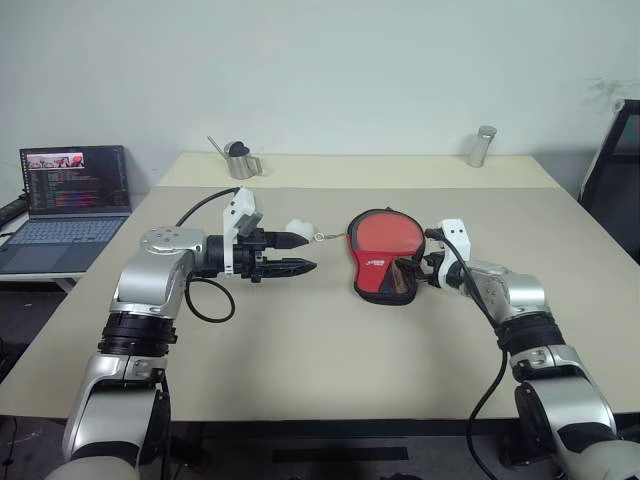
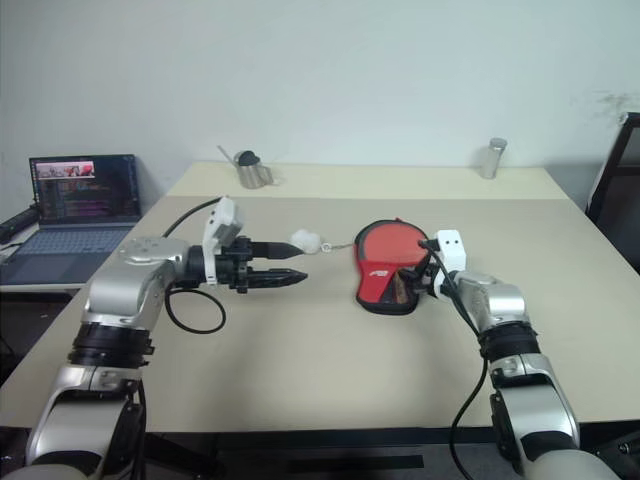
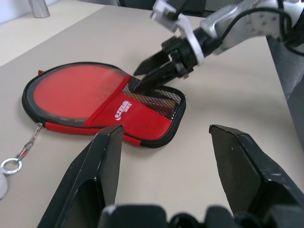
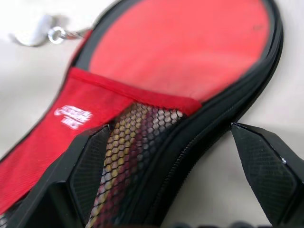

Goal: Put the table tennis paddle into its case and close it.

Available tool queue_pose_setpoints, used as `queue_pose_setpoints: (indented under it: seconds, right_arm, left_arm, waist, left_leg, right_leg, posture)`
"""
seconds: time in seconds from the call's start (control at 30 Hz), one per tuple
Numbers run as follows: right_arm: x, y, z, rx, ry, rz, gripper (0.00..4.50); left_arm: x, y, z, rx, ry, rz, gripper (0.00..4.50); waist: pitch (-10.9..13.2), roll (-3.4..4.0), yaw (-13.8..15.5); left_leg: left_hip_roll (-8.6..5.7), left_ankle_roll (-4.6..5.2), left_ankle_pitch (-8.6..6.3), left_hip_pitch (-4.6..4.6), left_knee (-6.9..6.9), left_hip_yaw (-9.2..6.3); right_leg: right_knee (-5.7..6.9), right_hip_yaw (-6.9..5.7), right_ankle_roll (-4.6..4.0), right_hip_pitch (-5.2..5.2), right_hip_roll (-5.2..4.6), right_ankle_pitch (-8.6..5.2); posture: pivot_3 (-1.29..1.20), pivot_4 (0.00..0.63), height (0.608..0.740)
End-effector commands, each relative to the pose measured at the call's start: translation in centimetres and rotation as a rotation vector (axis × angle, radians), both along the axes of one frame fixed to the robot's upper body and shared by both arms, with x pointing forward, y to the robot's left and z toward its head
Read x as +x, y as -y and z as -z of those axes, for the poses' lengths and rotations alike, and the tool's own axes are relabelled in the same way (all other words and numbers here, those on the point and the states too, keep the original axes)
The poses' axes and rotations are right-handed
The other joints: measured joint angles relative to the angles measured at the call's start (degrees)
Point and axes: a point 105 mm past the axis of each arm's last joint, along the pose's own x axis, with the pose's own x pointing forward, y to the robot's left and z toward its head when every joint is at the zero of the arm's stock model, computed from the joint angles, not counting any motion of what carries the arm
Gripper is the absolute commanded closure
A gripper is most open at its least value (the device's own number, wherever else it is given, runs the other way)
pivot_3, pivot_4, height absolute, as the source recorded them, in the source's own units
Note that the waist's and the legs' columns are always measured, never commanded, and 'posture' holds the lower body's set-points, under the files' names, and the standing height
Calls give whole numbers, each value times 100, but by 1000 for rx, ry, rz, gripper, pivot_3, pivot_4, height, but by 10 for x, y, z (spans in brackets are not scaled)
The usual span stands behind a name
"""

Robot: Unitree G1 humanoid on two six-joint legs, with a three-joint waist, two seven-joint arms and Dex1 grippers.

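My right claw [image 1: 425,268] stands wide, empty, at the mesh end of the case [image 1: 385,252] lying flat mid-table. Left claw [image 1: 300,252] hovers part-open, empty, well apart. Risk: pinching mesh only, dragging the case. Paddle not discernible.

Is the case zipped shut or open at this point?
Cannot tell fully: the case lies flat, its rim looks closed along the round end, but the right tool hides the handle end.
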Motion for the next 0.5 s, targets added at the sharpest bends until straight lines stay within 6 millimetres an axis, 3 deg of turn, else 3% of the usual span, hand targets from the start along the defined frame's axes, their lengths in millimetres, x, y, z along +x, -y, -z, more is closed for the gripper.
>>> queue_pose_setpoints:
  seconds: [0.03, 0.23, 0.5]
  right_arm:
    - [8, 3, -9, -2, 27, 16, 49]
    - [13, 6, -9, -5, 28, 39, 49]
    - [3, 23, -34, -54, 140, -38, 49]
  left_arm:
    - [-2, -2, -18, -19, 63, -4, 1355]
    - [-2, -2, -18, -23, 70, -13, 1355]
    - [-4, -9, -18, -23, 70, -28, 1355]
  waist:
    - [0, 0, 0]
    - [-1, 1, 0]
    - [-1, 1, 10]
  left_leg:
    - [0, 0, 0, 0, 0, 2]
    - [0, 0, 0, 4, 1, 2]
    - [-1, 0, 0, 0, 0, 1]
  right_leg:
    - [1, 2, 0, 0, 0, 0]
    - [1, 1, 0, 3, 0, 0]
    - [-2, 1, 0, 3, -1, 0]
  posture:
    - [0, 150, 740]
    - [0, 150, 740]
    - [0, 150, 740]
